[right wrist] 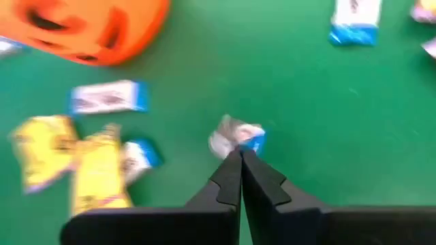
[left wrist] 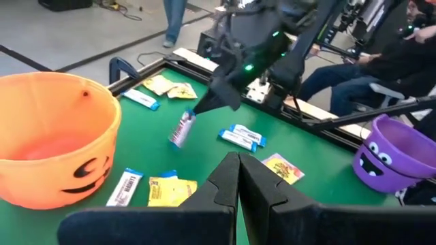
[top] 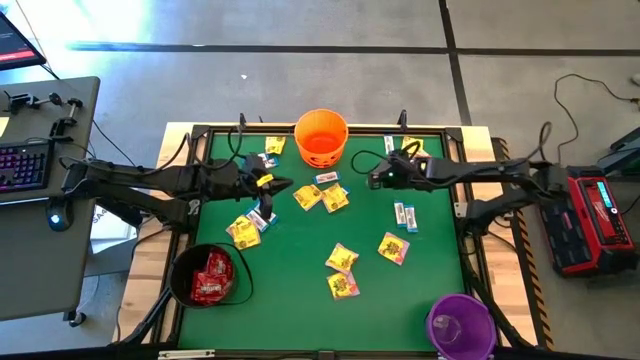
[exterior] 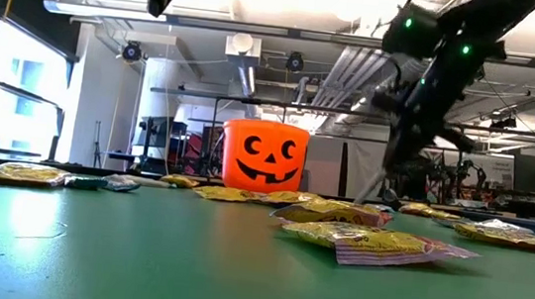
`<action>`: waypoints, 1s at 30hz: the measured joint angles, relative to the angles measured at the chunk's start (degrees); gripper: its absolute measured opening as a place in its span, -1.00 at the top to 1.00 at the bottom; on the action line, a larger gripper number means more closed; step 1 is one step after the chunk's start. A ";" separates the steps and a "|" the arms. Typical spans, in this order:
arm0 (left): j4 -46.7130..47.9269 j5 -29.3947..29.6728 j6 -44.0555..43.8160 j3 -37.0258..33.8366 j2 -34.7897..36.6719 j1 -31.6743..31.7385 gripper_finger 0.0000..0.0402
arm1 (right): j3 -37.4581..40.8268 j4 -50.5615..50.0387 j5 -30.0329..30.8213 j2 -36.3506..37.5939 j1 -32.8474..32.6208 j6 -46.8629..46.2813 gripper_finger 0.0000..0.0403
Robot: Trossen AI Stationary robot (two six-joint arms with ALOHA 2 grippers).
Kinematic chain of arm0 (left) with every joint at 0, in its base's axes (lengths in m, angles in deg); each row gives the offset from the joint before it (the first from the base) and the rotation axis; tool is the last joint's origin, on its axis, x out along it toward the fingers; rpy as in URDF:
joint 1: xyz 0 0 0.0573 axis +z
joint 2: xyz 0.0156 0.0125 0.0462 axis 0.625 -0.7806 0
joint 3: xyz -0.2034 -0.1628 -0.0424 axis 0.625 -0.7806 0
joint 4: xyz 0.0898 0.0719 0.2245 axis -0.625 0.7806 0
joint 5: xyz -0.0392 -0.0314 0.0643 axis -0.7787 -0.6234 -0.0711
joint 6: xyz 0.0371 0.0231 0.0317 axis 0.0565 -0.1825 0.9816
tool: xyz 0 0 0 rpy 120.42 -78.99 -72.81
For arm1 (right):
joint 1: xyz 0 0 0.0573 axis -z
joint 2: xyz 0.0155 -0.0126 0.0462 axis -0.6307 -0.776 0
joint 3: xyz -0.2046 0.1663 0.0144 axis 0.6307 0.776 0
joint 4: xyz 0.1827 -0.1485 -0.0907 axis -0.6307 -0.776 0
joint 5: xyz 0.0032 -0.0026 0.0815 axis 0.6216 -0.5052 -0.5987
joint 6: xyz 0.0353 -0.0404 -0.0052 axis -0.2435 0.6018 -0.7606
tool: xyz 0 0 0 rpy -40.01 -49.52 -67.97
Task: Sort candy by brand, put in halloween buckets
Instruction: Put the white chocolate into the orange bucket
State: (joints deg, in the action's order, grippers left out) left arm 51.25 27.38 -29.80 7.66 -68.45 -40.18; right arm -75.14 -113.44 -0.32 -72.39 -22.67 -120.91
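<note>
A: Right gripper [right wrist: 240, 151] — state?
B: Fingers pinched together on one small white-and-blue shiny wrapped packet [right wrist: 236, 139], lifted clear of the green felt table [top: 430, 270].
A: Surroundings?
B: The round orange plastic bucket with a cut-out face [top: 321, 137] sits just beside it; yellow packets [right wrist: 95, 170] lie near. The purple plastic bucket [top: 461, 325] and black plastic bucket [top: 207, 275] holding red packets stand well apart.
A: Left gripper [left wrist: 239, 163]?
B: Closed, empty, hovering opposite the right one.

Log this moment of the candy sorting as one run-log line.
right gripper: shut on white-and-blue candy, lifted off table | left gripper: shut, empty, waiting | black bucket: red candy inside
</note>
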 joint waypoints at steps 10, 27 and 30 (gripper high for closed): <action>0.04 0.27 0.44 0.00 0.20 0.04 1.00 | -0.11 3.48 0.25 3.93 -2.28 1.78 0.99; 1.14 -1.18 0.46 0.04 0.20 0.02 1.00 | 0.85 -0.02 -9.50 -4.82 1.28 53.57 -0.04; 1.82 -1.18 0.44 0.04 0.20 0.02 1.00 | 0.87 1.64 -10.51 -8.08 3.28 57.74 -0.08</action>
State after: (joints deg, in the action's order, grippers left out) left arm 53.07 26.21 -29.36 7.70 -68.25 -40.16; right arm -74.26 -111.80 -10.82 -80.47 -19.39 -63.17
